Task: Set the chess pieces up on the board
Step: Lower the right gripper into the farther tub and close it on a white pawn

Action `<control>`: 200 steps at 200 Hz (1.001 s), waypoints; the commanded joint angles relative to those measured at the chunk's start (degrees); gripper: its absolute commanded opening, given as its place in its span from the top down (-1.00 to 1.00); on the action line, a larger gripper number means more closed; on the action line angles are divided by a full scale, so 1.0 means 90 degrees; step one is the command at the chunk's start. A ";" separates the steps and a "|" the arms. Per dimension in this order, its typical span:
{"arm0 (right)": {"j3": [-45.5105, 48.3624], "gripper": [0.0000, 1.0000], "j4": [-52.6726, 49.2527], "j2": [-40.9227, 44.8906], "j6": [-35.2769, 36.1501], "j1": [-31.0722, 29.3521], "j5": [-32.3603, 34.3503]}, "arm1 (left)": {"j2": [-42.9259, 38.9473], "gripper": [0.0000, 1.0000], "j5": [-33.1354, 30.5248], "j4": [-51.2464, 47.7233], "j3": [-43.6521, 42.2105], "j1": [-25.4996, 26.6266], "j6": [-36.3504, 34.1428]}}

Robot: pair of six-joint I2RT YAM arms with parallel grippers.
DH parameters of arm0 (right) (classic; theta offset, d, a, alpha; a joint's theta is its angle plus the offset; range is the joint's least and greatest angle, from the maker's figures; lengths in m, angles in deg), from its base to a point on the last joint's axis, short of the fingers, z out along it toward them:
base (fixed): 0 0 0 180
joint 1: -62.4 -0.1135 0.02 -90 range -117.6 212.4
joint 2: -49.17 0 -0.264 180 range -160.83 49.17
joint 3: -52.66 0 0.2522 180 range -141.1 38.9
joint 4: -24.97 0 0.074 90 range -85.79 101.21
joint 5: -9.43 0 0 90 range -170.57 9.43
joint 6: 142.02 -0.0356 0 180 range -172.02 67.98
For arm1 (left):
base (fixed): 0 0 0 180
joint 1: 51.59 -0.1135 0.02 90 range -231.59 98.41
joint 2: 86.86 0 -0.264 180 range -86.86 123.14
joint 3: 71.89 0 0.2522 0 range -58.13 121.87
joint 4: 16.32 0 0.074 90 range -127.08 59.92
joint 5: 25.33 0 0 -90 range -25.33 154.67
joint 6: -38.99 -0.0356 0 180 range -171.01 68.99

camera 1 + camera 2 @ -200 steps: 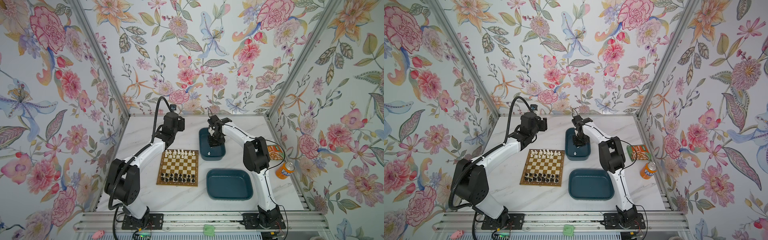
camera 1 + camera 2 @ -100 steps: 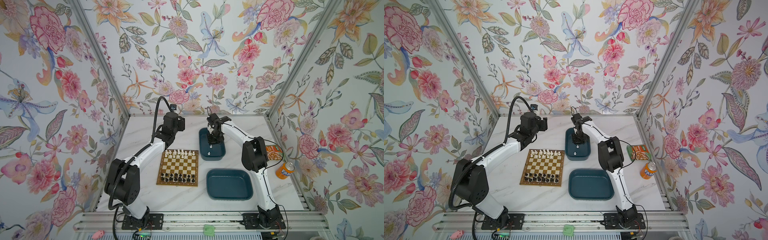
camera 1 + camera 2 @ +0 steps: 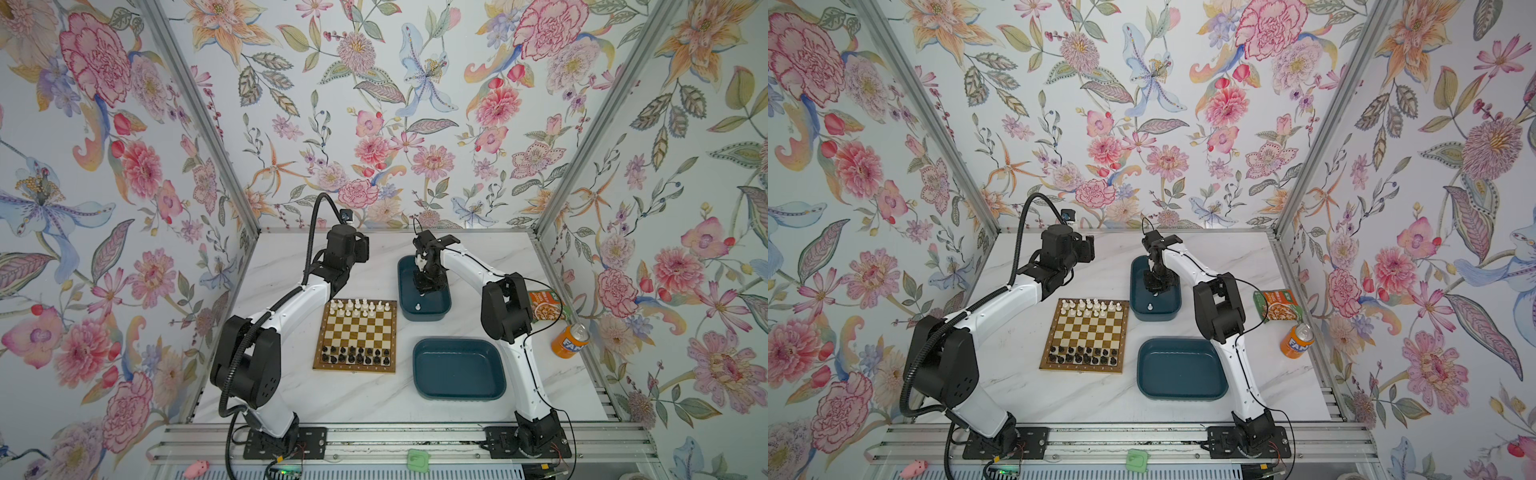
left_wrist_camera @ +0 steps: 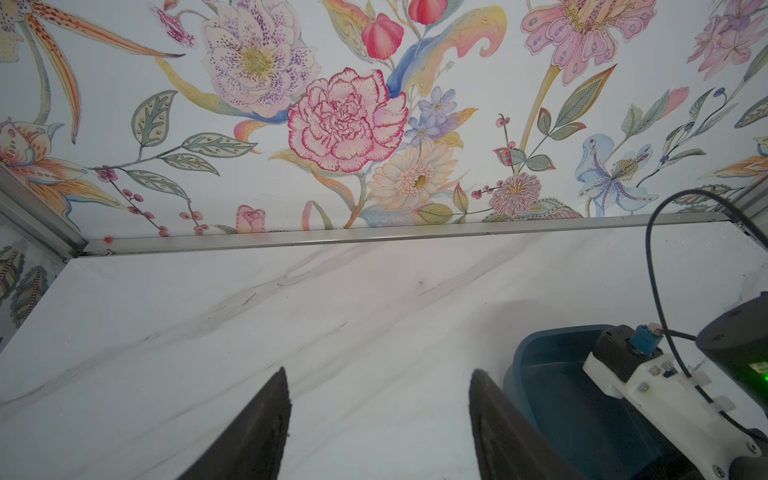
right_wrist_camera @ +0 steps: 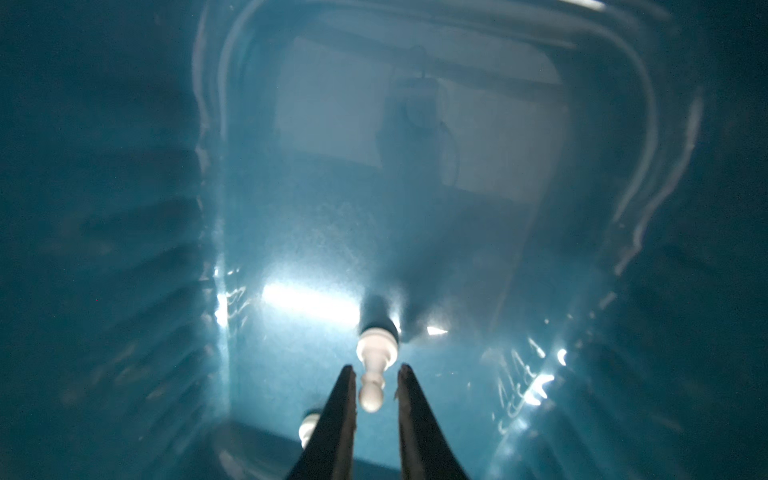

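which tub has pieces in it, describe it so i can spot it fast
Right of the board sit two teal tubs. Take the far tub, where the right gripper reaches in. Unlike the near tub, which looks empty, it holds white pawns.

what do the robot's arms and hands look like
The left arm and right arm have white links and black joints. A ribbed black hose runs along the left one; a thin black wire follows the right. The left hand and right hand end in dark tapered fingers.
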 commanded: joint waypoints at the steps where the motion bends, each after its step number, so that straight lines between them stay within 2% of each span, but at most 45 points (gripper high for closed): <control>1: -0.0118 0.61 -0.0212 -0.0065 0.0072 -0.0018 0.0095 | 0.0060 -0.39 0.0066 0.0027 0.0068 -0.0089 -0.0053; 200: -0.0303 0.81 -0.0270 -0.0155 0.0072 -0.0081 0.0142 | -0.0194 -0.38 0.0061 0.0028 -0.0163 -0.0224 -0.0111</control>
